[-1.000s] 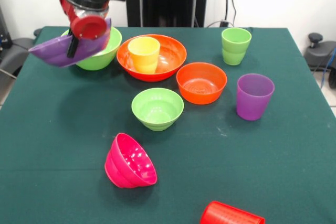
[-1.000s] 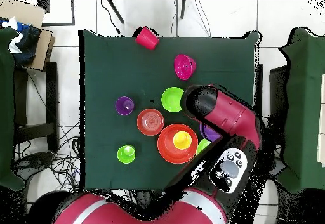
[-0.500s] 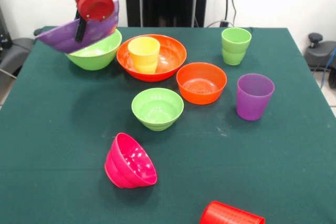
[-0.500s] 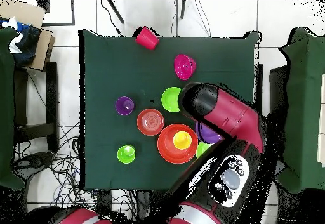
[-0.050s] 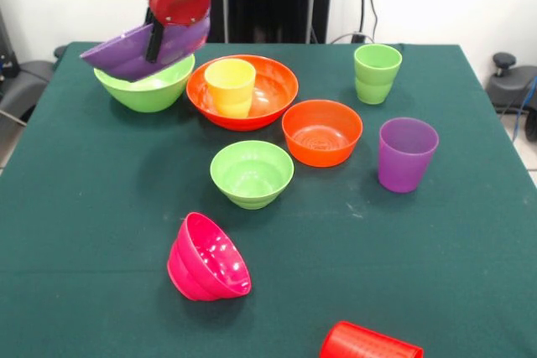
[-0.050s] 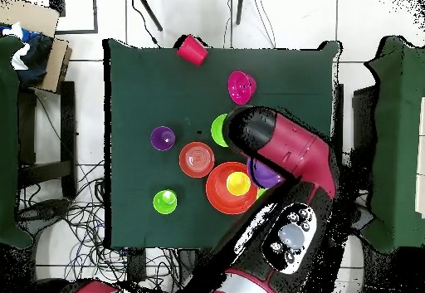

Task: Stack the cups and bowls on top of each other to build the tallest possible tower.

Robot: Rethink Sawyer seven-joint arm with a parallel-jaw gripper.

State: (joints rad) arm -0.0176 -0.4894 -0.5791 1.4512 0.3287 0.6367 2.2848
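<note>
My gripper (image 5: pixel 156 41) is shut on the rim of the large purple bowl (image 5: pixel 126 54), which hangs tilted just above the large lime green bowl (image 5: pixel 144 90) at the back left. Beside them the yellow cup (image 5: pixel 230 85) stands inside the large orange bowl (image 5: pixel 268 94). The small orange bowl (image 5: pixel 321 132), small lime green bowl (image 5: pixel 252 173), purple cup (image 5: pixel 406 154) and light green cup (image 5: pixel 377 73) stand upright. The magenta-pink bowl (image 5: pixel 207 257) and the red cup (image 5: pixel 369 343) lie on their sides. In the overhead view the arm covers the gripper, and only part of the purple bowl (image 6: pixel 266 173) shows.
The green table (image 5: pixel 84 207) ends close behind the lime green bowl and just in front of the red cup. In the overhead view the arm (image 6: pixel 286 144) crosses over the table's right side and partly hides the small lime green bowl (image 6: pixel 218 129).
My gripper has risen and shifted to the right in the front view, carrying the purple bowl from the green bowl's left side to above it. Nothing else has moved.
</note>
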